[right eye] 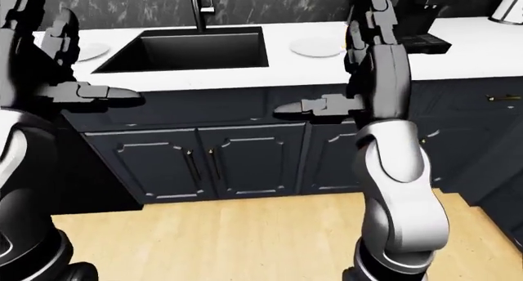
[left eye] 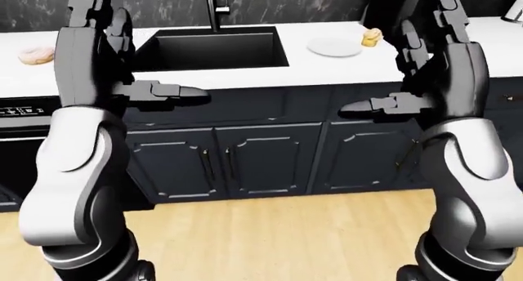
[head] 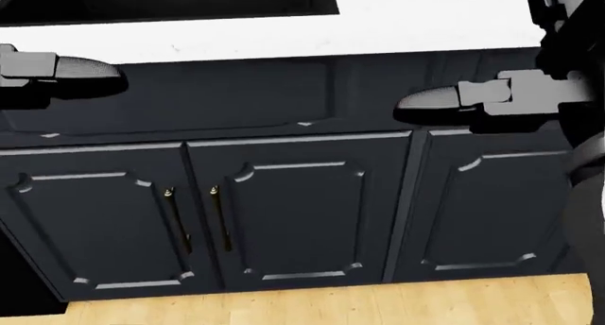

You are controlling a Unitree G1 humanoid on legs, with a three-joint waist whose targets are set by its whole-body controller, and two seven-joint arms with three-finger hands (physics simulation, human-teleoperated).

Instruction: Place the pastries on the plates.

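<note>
A pale donut [left eye: 35, 55] lies on the white counter [left eye: 245, 76] at the left of the left-eye view. A yellowish pastry [left eye: 372, 37] sits just right of an empty white plate [left eye: 333, 46], right of the sink. A second white plate [right eye: 90, 50] shows left of the sink in the right-eye view. Both hands are raised in the air on this side of the counter, fingers pointing up and thumbs pointing inward. My left hand [left eye: 130, 54] is open and empty. My right hand [left eye: 394, 57] is open and empty, partly covering the pastry's surroundings.
A black sink [left eye: 208, 48] with a dark faucet [left eye: 214, 5] is set in the counter's middle. Dark cabinet doors [head: 284, 219] with brass handles stand below, above a wooden floor [left eye: 270, 232]. A dark appliance [right eye: 417, 20] stands on the counter at right.
</note>
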